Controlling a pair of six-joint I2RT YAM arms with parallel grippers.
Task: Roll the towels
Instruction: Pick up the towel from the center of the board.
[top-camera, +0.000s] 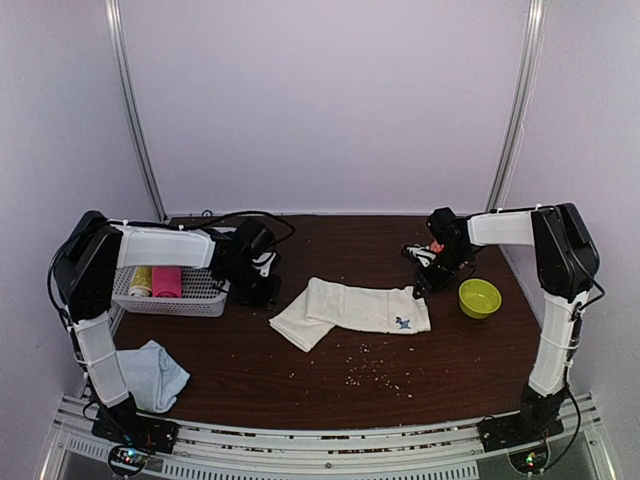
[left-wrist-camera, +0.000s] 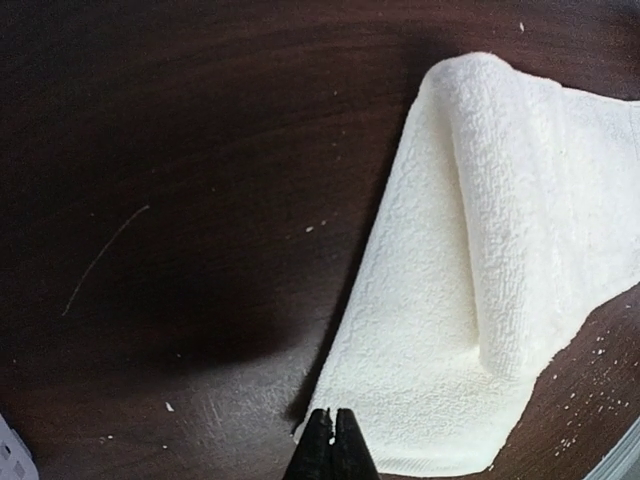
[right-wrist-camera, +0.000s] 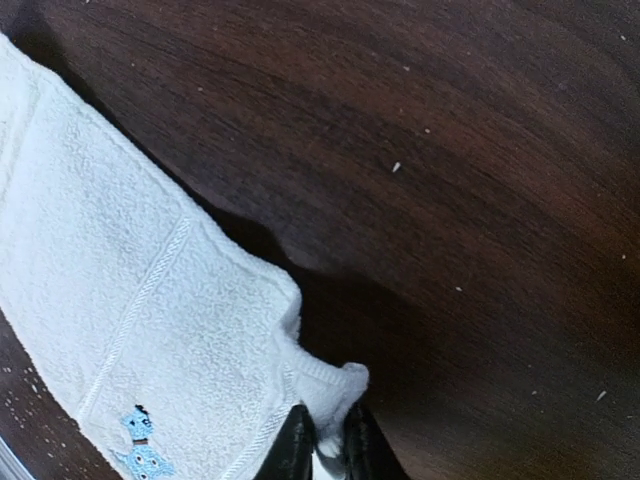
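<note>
The cream-white towel (top-camera: 355, 310) lies flat in the middle of the table, its left end folded over, with a small blue emblem near its right end. My right gripper (top-camera: 419, 289) is closing on the towel's right corner; in the right wrist view the cloth (right-wrist-camera: 130, 300) bunches up between the fingers (right-wrist-camera: 327, 425). My left gripper (top-camera: 262, 297) is at the towel's left end. In the left wrist view its jaws (left-wrist-camera: 333, 440) are shut, with the tips over the towel's near corner (left-wrist-camera: 450, 300). The pale blue towel (top-camera: 155, 372) lies crumpled at the front left.
A white basket (top-camera: 200, 298) at the left holds a yellow roll (top-camera: 140, 281) and a pink roll (top-camera: 167, 282). A green bowl (top-camera: 479, 297) stands right of the towel. Crumbs are scattered on the dark wood table (top-camera: 380, 375) in front of the towel.
</note>
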